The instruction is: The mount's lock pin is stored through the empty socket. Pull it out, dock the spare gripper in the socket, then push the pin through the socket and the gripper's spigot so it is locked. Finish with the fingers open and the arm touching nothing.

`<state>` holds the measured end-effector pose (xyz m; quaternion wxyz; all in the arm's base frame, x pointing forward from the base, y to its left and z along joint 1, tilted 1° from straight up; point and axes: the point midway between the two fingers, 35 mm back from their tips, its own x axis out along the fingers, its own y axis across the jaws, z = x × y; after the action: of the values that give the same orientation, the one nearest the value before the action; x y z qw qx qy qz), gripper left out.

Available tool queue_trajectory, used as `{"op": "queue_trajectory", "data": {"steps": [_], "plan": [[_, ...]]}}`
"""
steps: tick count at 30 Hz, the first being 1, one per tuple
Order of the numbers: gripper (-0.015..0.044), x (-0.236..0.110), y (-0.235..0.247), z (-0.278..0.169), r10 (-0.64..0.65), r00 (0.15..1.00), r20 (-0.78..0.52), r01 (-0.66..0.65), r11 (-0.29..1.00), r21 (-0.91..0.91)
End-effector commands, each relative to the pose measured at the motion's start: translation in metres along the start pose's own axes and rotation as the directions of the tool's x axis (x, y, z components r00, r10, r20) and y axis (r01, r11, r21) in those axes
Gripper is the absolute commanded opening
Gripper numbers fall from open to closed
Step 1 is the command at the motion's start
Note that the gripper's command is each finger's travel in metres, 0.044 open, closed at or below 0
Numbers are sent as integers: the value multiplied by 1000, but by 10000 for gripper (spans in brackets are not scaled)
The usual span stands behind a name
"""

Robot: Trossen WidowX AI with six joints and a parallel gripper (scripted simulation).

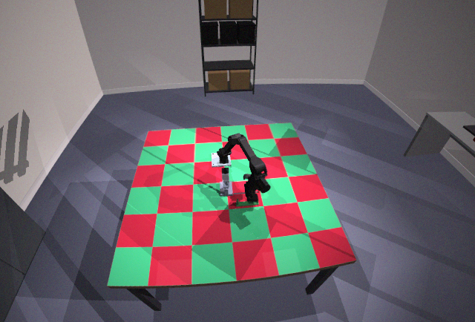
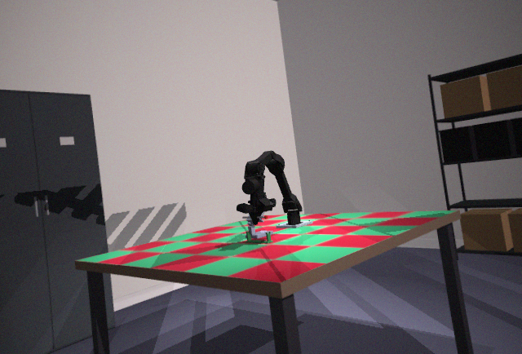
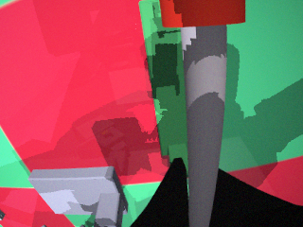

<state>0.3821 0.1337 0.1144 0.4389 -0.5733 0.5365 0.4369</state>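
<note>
My gripper (image 1: pixel 251 199) (image 2: pixel 255 222) (image 3: pixel 201 169) is shut on the lock pin (image 3: pixel 206 137). In the wrist view the pin's grey shaft runs between the black fingers, with its red head at the top of the picture. The pin is held above the green cradle (image 1: pixel 245 203) (image 2: pixel 268 238) (image 3: pixel 170 115), which stands on the table. The light grey mount (image 1: pixel 225 189) (image 3: pixel 76 182) stands beside the cradle, at the lower left in the wrist view. A pale column with a dark end (image 1: pixel 225 171) lies behind it; whether this is the spare gripper, I cannot tell. The socket's hole is not visible.
The arm's white base plate (image 1: pixel 215 163) (image 2: pixel 281 225) is behind the mount on the red and green chequered table (image 1: pixel 172 265) (image 2: pixel 345 253). A shelf rack (image 1: pixel 228 65) with boxes stands beyond the table, and a dark cabinet (image 2: pixel 63 194) is at the left in the exterior view.
</note>
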Motion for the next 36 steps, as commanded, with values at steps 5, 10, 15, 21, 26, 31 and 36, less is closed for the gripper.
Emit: {"op": "queue_trajectory", "data": {"steps": [5,10,15,21,26,31,36], "plan": [[0,1,0,0,1,1000,-1,-1,1000,-1],[0,-2,7,0,2,1000,0,-2,1000,1],[0,-8,20,0,3,1000,2,-3,1000,2],[0,-13,36,-1,5,1000,3,-5,1000,2],[0,-16,50,-3,6,1000,4,-6,1000,2],[0,-19,65,-4,10,1000,6,-10,1000,3],[0,-22,80,-5,13,1000,8,-14,1000,5]]}}
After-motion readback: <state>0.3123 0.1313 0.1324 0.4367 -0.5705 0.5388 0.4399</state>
